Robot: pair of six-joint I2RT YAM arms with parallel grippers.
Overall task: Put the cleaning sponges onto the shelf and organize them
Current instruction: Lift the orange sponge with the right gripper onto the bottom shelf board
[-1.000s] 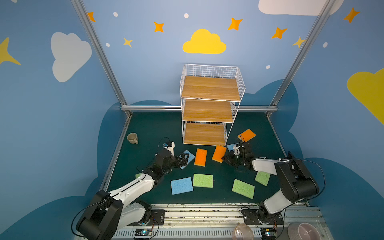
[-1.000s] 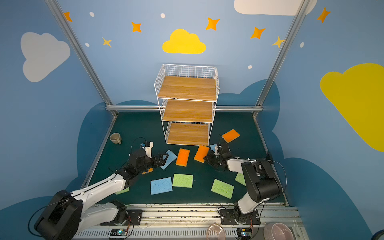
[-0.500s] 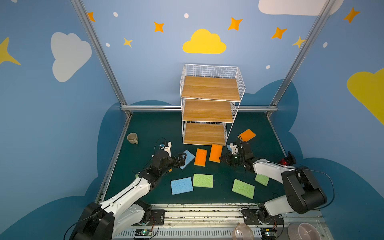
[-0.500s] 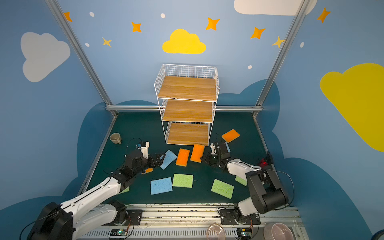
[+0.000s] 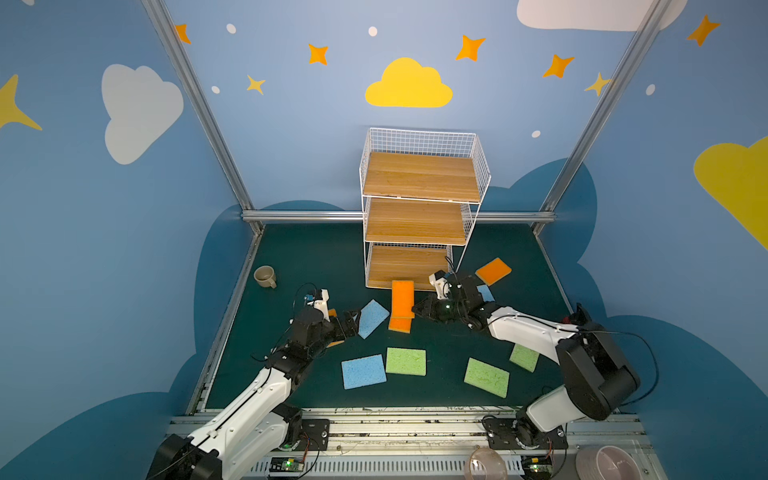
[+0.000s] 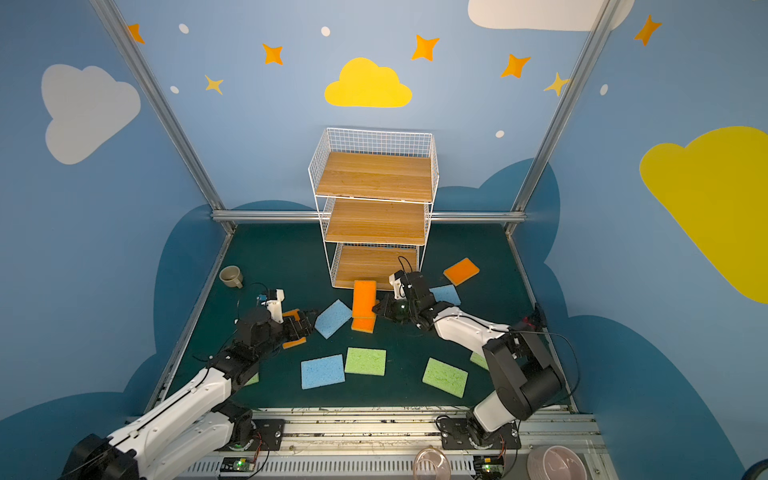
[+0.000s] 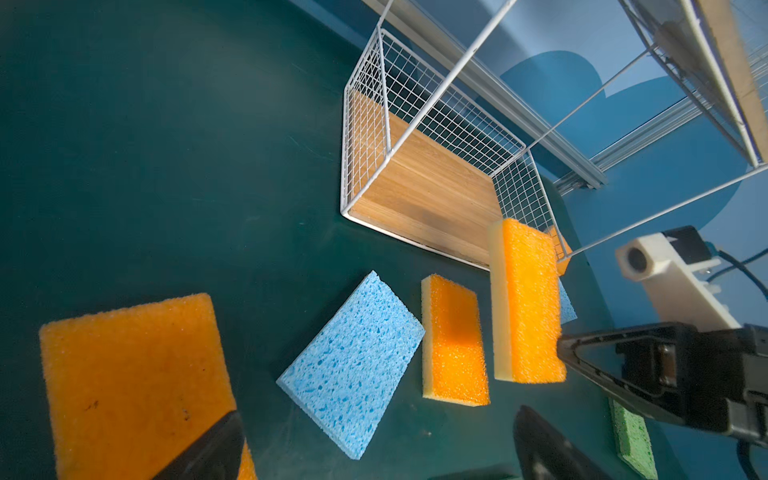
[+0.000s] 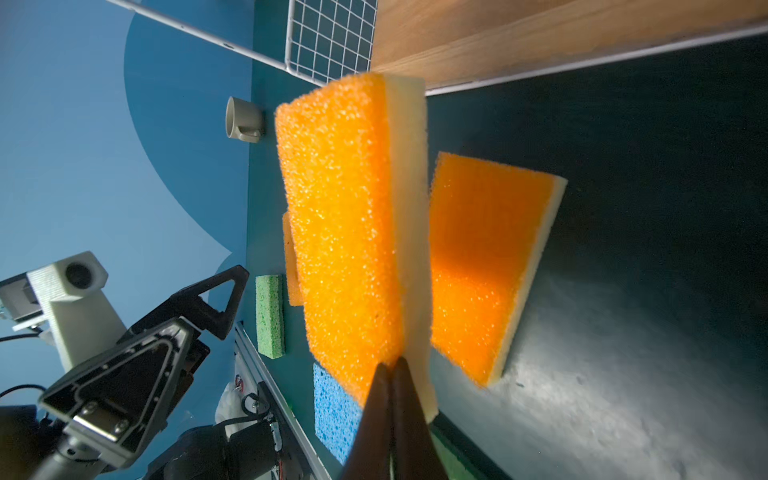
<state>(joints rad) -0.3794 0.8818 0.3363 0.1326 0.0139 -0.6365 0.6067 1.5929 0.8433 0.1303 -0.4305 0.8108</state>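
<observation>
Right gripper: the right gripper (image 8: 392,368) is pressed together on one short end of an orange sponge (image 5: 402,298), carrying it clear of the mat (image 5: 307,257).
Held sponge: its far end reaches the front edge of the shelf's (image 5: 482,166) lowest board (image 5: 405,266), just left of its middle. Whether it touches the wood cannot be told.
Left gripper: the left gripper (image 6: 305,323) is spread wide and holds nothing. It sits low over a second orange sponge (image 7: 133,374), with a blue sponge (image 5: 372,318) just beyond its tips.
Beneath: a third orange sponge (image 5: 401,325) lies flat under the held one.
Room: all three boards show bare wood. The lowest tier is open at the front, with wire walls at the sides and back.
Loose on the mat: a blue (image 5: 363,371) and two green sponges (image 5: 406,361) (image 5: 486,377) lie near the front, and a fourth orange one (image 5: 493,271) lies right of the shelf.
Hidden: a green sponge (image 5: 524,357) and a blue one (image 5: 484,293) are partly covered by the right arm.
</observation>
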